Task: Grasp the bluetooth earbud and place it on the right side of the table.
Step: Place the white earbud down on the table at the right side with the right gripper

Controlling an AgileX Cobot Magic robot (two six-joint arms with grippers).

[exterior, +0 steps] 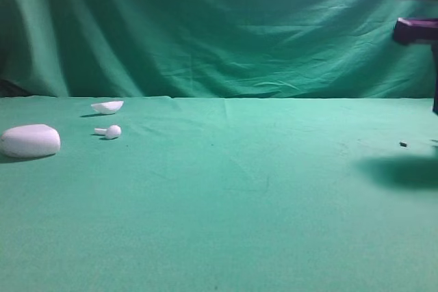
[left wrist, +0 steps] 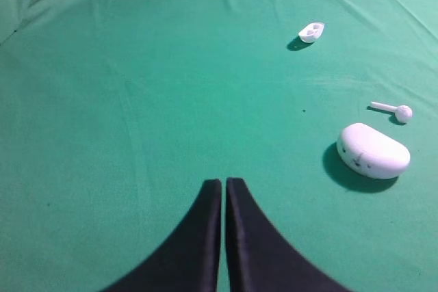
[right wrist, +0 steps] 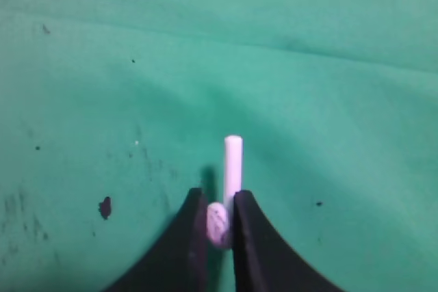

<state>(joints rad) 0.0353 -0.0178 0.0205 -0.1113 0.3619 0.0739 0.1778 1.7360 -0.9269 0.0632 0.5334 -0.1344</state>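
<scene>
In the right wrist view my right gripper [right wrist: 219, 197] is shut on the bluetooth earbud [right wrist: 232, 163]. Its rounded head, with small dark marks, sits pinched between the two black fingertips, and the white stem sticks out forward above the green table [right wrist: 328, 80]. The exterior high view catches only a blurred part of the right arm [exterior: 416, 5] at the top right, with its shadow on the cloth below. My left gripper [left wrist: 224, 182] is shut and empty, hovering low over the table [left wrist: 137, 100] away from the white things.
A plain white earbud [exterior: 109, 131] [left wrist: 395, 111] lies at the left beside a large white oval case [exterior: 29, 141] [left wrist: 373, 150]. A small white shell-shaped piece [exterior: 107, 107] [left wrist: 311, 31] sits behind them. A dark speck [exterior: 403, 144] marks the cloth at the right.
</scene>
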